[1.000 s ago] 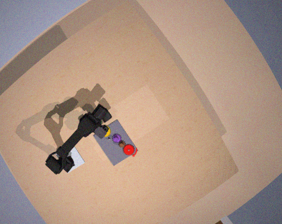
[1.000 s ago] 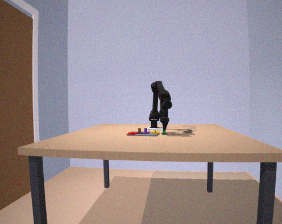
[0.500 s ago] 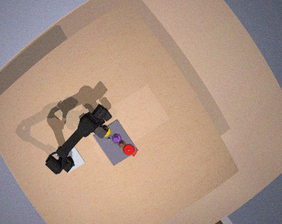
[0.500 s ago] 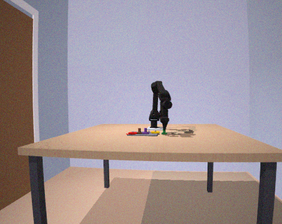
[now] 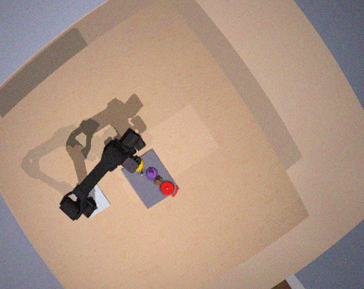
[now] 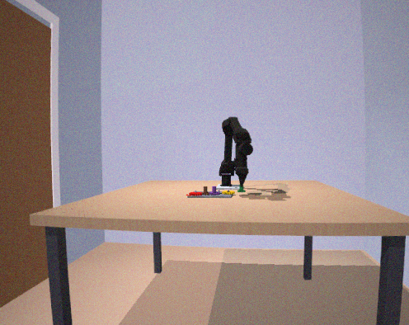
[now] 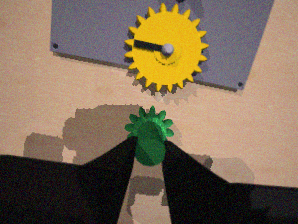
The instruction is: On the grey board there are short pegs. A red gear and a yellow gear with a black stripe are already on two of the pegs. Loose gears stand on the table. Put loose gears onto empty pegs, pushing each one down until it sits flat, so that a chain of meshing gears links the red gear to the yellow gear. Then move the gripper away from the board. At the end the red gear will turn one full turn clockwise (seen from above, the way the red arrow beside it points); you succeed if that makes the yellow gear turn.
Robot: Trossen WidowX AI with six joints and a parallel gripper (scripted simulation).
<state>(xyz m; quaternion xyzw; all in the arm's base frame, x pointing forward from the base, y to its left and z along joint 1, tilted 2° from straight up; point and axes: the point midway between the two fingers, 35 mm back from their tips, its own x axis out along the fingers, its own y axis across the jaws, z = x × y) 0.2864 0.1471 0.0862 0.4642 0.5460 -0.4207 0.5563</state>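
My gripper (image 7: pixel 149 144) (image 6: pixel 242 186) is shut on the upright green handle of a small green gear (image 7: pixel 161 126) (image 6: pixel 241 190), at the table beside the board's edge, near the yellow gear. The arm hides it in the top view. The grey board (image 5: pixel 145 196) (image 7: pixel 90 30) bears the yellow gear (image 5: pixel 140 166) (image 6: pixel 228 192) (image 7: pixel 150 65) with its black stripe, a purple gear (image 5: pixel 151 173) (image 6: pixel 213 190), a small brown gear (image 5: pixel 158 180) (image 6: pixel 205 190) and the red gear (image 5: pixel 164 190) (image 6: pixel 195 193), roughly in a row. Whether their teeth mesh is too small to tell.
The red arrow (image 5: pixel 175 191) lies beside the red gear at the board's edge. A white base plate (image 5: pixel 103 202) lies under the arm's base. The arm stretches from there over the table (image 5: pixel 217 227) (image 6: pixel 318 212) to the board's yellow-gear end. The yellow gear is close ahead of the fingers.
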